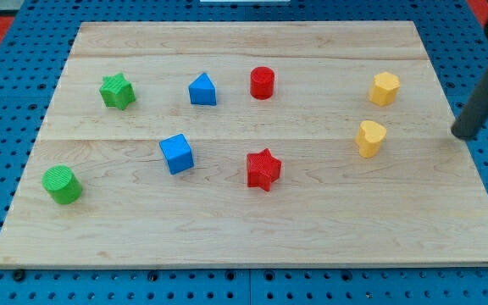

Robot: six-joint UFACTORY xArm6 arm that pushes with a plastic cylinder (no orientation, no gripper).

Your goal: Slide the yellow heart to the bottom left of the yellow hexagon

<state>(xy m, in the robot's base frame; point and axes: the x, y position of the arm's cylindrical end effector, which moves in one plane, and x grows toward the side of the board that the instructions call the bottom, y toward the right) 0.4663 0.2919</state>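
The yellow heart (pixel 369 138) lies on the wooden board at the view's right, just below and slightly left of the yellow hexagon (pixel 385 88). The two are apart, with a small gap between them. My tip (pixel 462 134) is at the board's right edge, well to the right of the yellow heart and touching no block. The dark rod rises from it toward the view's upper right corner.
A red cylinder (pixel 263 82), blue triangle (pixel 202 90) and green star (pixel 118 91) sit along the upper part. A blue cube (pixel 176 153), red star (pixel 263 169) and green cylinder (pixel 62 185) sit lower. The board's (pixel 244 229) edges meet a blue pegboard.
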